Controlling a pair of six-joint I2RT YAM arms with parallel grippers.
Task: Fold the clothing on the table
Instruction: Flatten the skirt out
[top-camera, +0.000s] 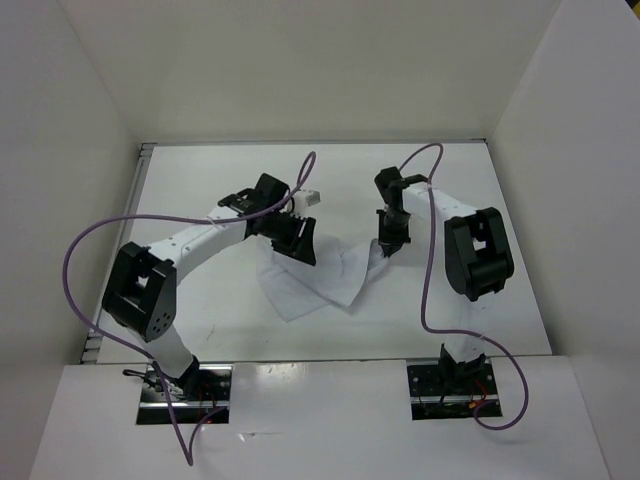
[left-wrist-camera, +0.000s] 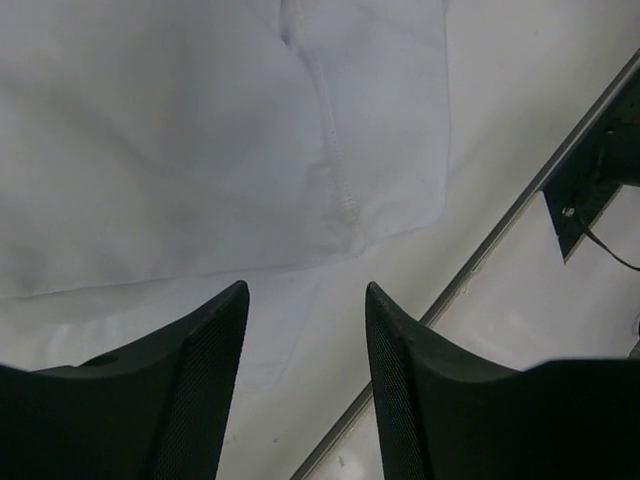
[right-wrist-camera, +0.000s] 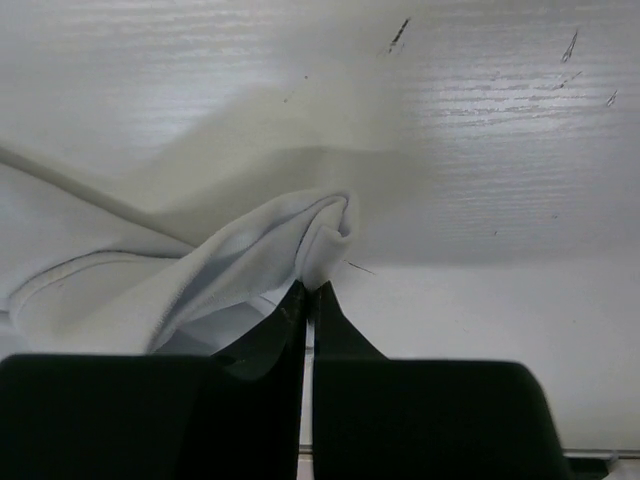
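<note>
Now the right gripper (right-wrist-camera: 307, 292) pinches an edge of the clothing (top-camera: 320, 282); the left gripper (left-wrist-camera: 305, 292) hangs wide above it.

Left wrist view: clothing (left-wrist-camera: 200, 150) runs off top and left edges. Top view: left gripper (top-camera: 297, 247) covers its upper-left corner.

Flat, white, glossy desk (top-camera: 330, 335). Near its middle, creased white clothing (top-camera: 315, 280), spread out, right corner bunched up.
</note>
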